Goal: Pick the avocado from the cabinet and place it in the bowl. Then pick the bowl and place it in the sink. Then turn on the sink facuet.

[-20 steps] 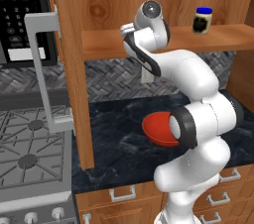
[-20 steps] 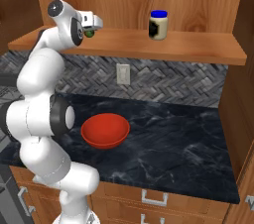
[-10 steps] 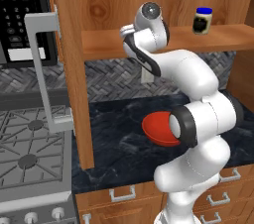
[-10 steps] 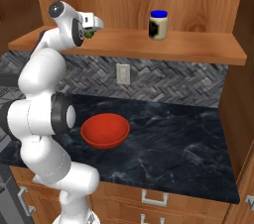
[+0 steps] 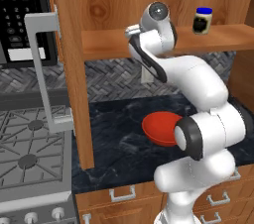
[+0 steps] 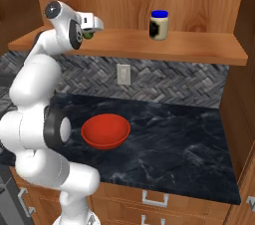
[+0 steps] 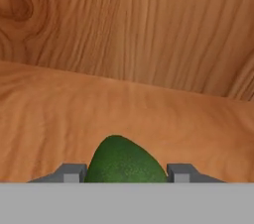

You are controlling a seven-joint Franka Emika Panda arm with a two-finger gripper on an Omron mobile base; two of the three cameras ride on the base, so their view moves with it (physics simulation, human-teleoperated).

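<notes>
Two fingers [image 7: 72, 172] flanking avocado [image 7: 127, 161], end effector [image 6: 89, 31] on cabinet [image 6: 149, 45] shelf

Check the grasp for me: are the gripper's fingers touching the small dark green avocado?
Cannot tell: in the hand view the fingers flank the avocado, contact unclear.

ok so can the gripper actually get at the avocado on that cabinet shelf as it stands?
Probably yes. The gripper is already at the shelf with the avocado sitting between its fingertips, nothing in the way. The jar stands well off to the side.
</notes>
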